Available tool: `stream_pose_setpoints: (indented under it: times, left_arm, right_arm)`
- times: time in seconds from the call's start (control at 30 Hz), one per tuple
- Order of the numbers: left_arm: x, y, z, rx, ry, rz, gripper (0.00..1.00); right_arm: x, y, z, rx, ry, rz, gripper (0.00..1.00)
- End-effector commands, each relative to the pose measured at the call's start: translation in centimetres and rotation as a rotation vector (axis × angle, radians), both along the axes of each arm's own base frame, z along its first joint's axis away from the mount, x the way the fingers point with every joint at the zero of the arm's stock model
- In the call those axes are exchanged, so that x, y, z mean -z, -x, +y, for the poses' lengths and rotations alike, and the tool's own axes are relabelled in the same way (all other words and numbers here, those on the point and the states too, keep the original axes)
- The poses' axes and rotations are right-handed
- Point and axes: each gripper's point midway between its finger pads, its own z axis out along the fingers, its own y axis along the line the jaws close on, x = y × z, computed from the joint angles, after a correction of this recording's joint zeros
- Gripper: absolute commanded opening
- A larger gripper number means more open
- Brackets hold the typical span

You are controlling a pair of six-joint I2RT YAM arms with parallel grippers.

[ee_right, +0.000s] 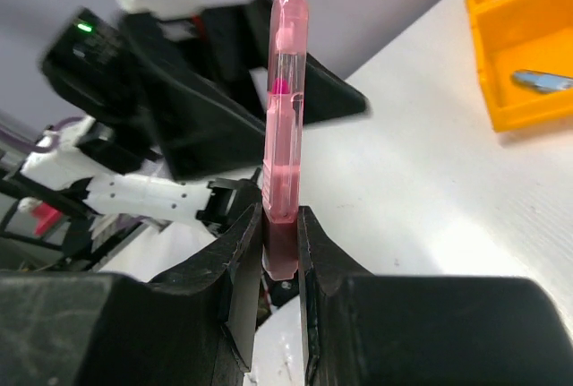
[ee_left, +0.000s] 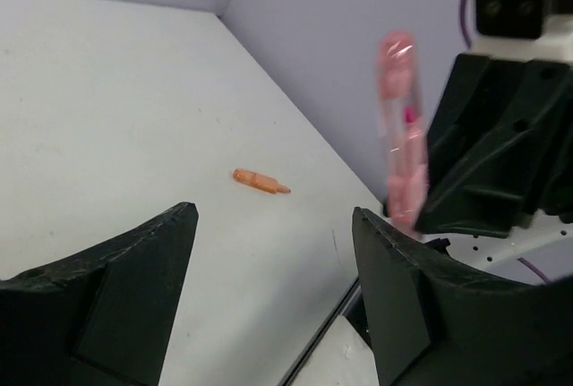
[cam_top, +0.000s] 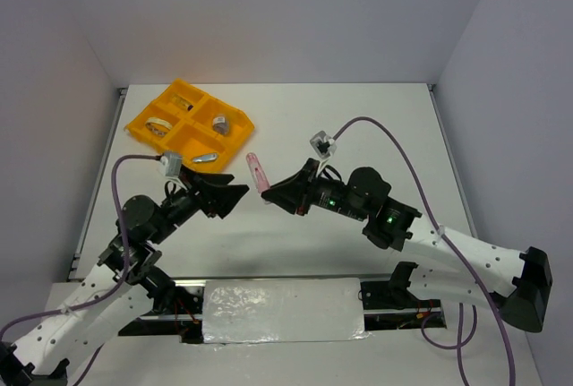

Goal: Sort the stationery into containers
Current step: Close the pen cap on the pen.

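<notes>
I can read no text, label, brand, number or sign in any of my three views. Even the pink piece (ee_right: 285, 108), which sits closest to the right wrist camera, shows no marking I can make out.
</notes>
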Motion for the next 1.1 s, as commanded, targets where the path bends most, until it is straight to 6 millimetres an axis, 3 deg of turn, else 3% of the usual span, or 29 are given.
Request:
stream_pose_setpoints:
  times: [0.0, 0.2, 0.27, 0.4, 0.67, 0.77, 0.8, 0.9, 0.97, 1.07]
  left_arm:
    - [-5.8, 1.4, 1.1, -0.008, 0.015, -0.179, 0.83]
    - [-10.3, 6.1, -0.8, 0.242, 0.042, -0.404, 0.93]
    - [-10.9, 6.2, -1.4, 0.275, 0.048, -0.414, 0.99]
    - [-11.1, 5.6, -2.5, 0.318, 0.051, -0.376, 0.98]
    - [-11.1, 4.8, -3.2, 0.325, 0.075, -0.346, 0.91]
    - [-11.3, 5.4, -3.4, 0.364, 0.098, -0.354, 0.81]
    - [-11.7, 5.7, -3.4, 0.378, 0.114, -0.376, 0.71]
    - [-11.6, 6.4, -3.8, 0.428, 0.137, -0.366, 0.59]
    - [-11.7, 6.7, -4.0, 0.454, 0.15, -0.371, 0.44]
    - [-11.1, 6.4, -4.3, 0.46, 0.138, -0.343, 0.33]
  right_arm:
    - [0.7, -0.8, -2.0, 0.094, 0.023, -0.038, 0.0]
    - [1.3, 0.1, -2.3, 0.06, 0.023, -0.043, 0.0]
    - [1.0, 1.7, -1.8, -0.036, 0.005, -0.077, 0.0]
    - [-0.5, 4.1, -1.2, -0.17, -0.042, -0.156, 0.0]
    - [-0.8, 4.7, -1.4, -0.188, -0.053, -0.175, 0.0]
    - [-0.7, 4.7, -1.1, -0.199, -0.049, -0.175, 0.0]
    - [-0.6, 4.7, -1.0, -0.202, -0.045, -0.178, 0.0]
    - [-0.8, 4.6, -0.6, -0.211, -0.038, -0.188, 0.0]
    - [-1.2, 4.5, -0.4, -0.216, -0.042, -0.197, 0.0]
    - [-2.6, 4.9, -0.2, -0.235, -0.07, -0.228, 0.0]
